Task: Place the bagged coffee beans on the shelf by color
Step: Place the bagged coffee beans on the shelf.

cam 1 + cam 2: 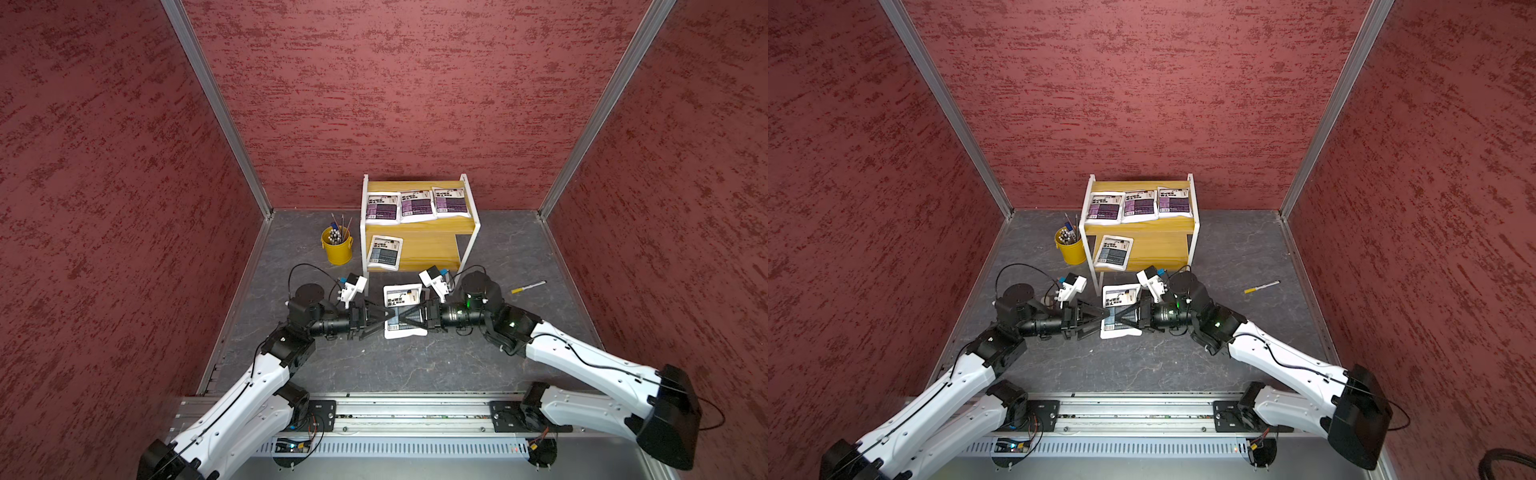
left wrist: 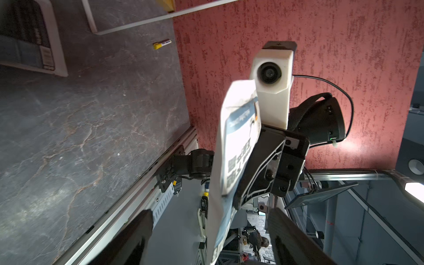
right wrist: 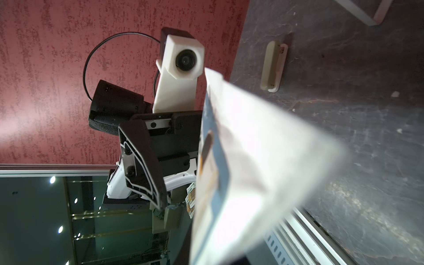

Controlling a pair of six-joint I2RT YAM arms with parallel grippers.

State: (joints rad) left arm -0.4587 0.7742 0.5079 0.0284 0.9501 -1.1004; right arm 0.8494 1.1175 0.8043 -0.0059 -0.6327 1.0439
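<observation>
Grippers are nose to nose over the middle of the table (image 1: pixel 374 365), just on the near side of the shelf (image 1: pixel 432 245). The right gripper (image 1: pixel 402 321) is clamped on a blue-grey pouch (image 1: pixel 401 297) and holds it up off the table. The left gripper (image 1: pixel 388 316) comes in from the left with its fingers (image 2: pixel 128 243) spread wide, one on each side of that pouch's edge, and neither looks to be pressing on it. On the shelf's far, higher board, three purple pouches (image 1: pixel 417 206) sit in a row. The lower, near board has a second blue-grey pouch (image 1: pixel 385 252) at its left end. A yellow bucket (image 1: pixel 337 249) of pens stands just left of the shelf, and a marker (image 1: pixel 528 287) lies on the table off to the right.
</observation>
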